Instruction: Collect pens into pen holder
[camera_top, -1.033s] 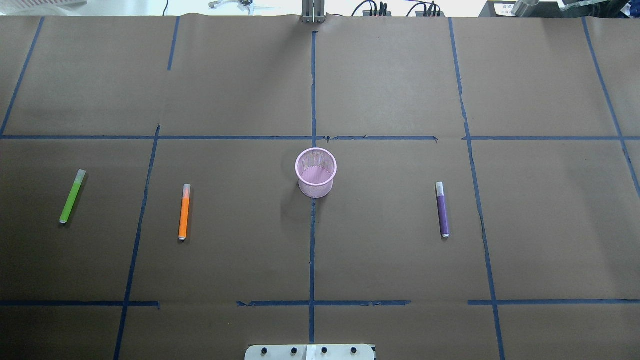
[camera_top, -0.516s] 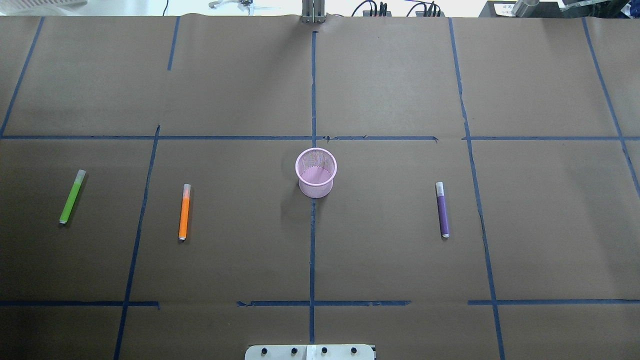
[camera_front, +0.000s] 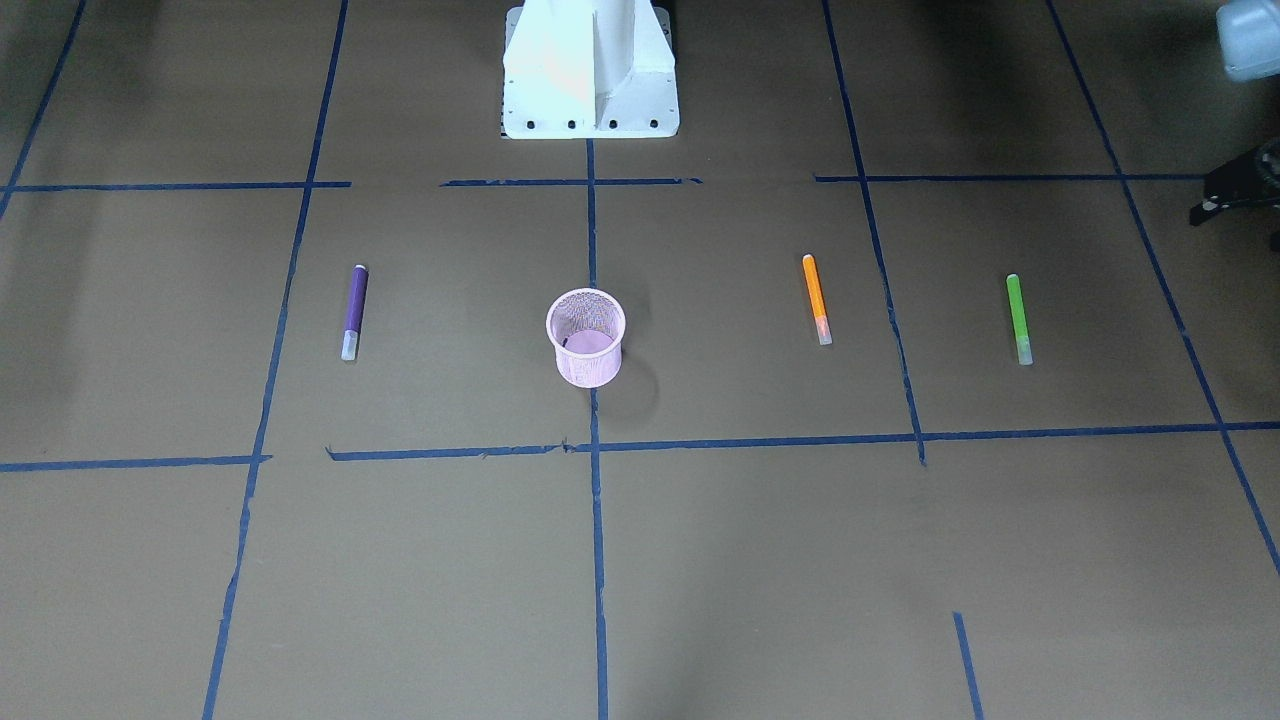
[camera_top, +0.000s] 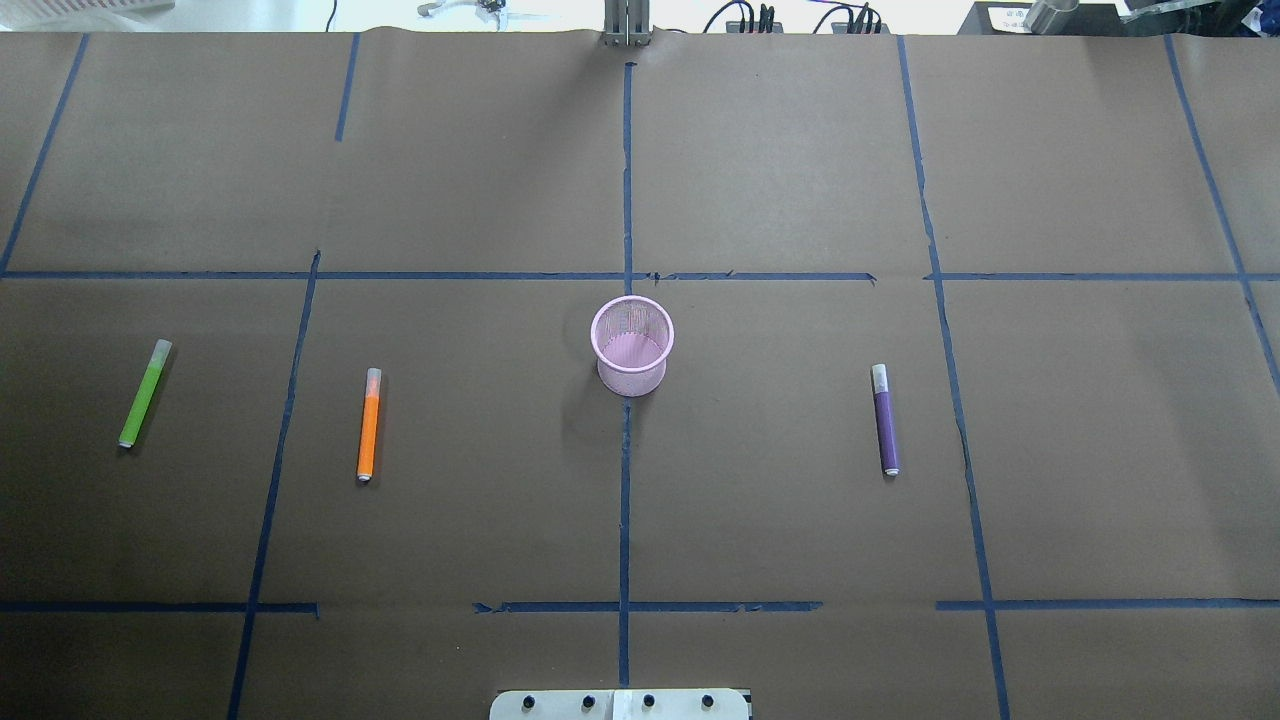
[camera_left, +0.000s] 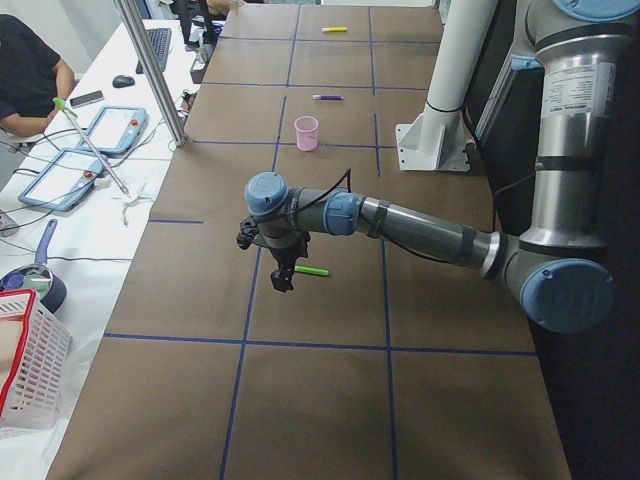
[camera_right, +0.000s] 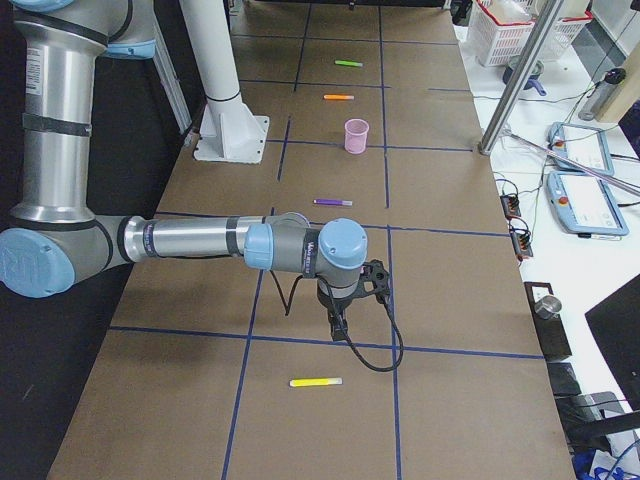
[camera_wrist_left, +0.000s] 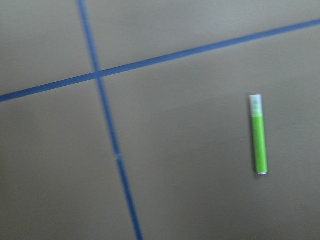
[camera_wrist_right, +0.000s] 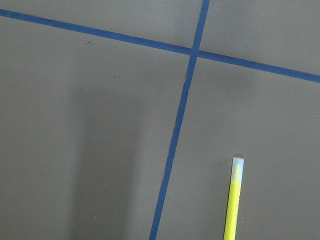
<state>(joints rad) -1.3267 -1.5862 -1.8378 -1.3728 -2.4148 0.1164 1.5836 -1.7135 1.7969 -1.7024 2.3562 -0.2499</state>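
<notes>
Brown paper (camera_top: 800, 150) covers the table (camera_top: 300, 520), marked into squares by blue tape lines (camera_top: 625, 520). On the white bench (camera_left: 100, 230) beyond its far edge lie two tablet-like pendants (camera_left: 112, 128), a keyboard (camera_left: 160, 45), a mouse (camera_left: 122, 81), a red-rimmed white basket (camera_left: 35, 370) and what may be a blue pan (camera_left: 30, 285). A person (camera_left: 25, 70) in a dark top sits at that bench.

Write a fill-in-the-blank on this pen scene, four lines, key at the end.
1. Between the slim green marker pen and the small round pink wire-mesh cup lies a neighbouring pen whose body is ____.
2. In the overhead view, the lone pen to the right of the cup has a ____ body.
3. The right wrist camera shows a fourth pen whose body is ____.
4. The green marker pen also shows in the ____ wrist camera.

Missing words: orange; purple; yellow; left
</notes>
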